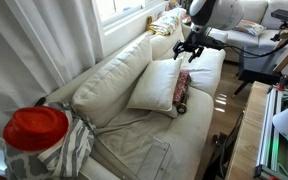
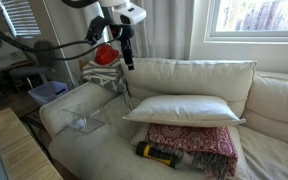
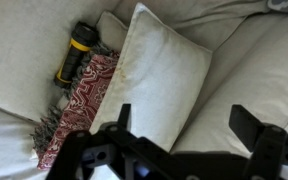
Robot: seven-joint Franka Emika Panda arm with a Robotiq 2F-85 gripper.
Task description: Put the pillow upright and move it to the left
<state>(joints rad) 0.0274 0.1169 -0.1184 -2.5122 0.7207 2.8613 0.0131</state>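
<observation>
Wrist view: your gripper (image 3: pixel 184 122) hangs near the pillow (image 3: pixel 159 70), fingers spread wide, empty; pillow lies atop the red blanket (image 3: pixel 79 100).

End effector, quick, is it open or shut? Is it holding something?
End effector: open, holding nothing; the pillow lies below it.

Open air lies above the pillow (image 2: pixel 184 110), so it can be reached from overhead. The sofa back cushion (image 2: pixel 189 75) stands close behind it. A red patterned blanket (image 2: pixel 196 138) lies underneath, with a flashlight (image 2: pixel 156 152) just beside that. Bare seat (image 2: pixel 104 142) runs toward a clear container (image 2: pixel 82 118).
</observation>
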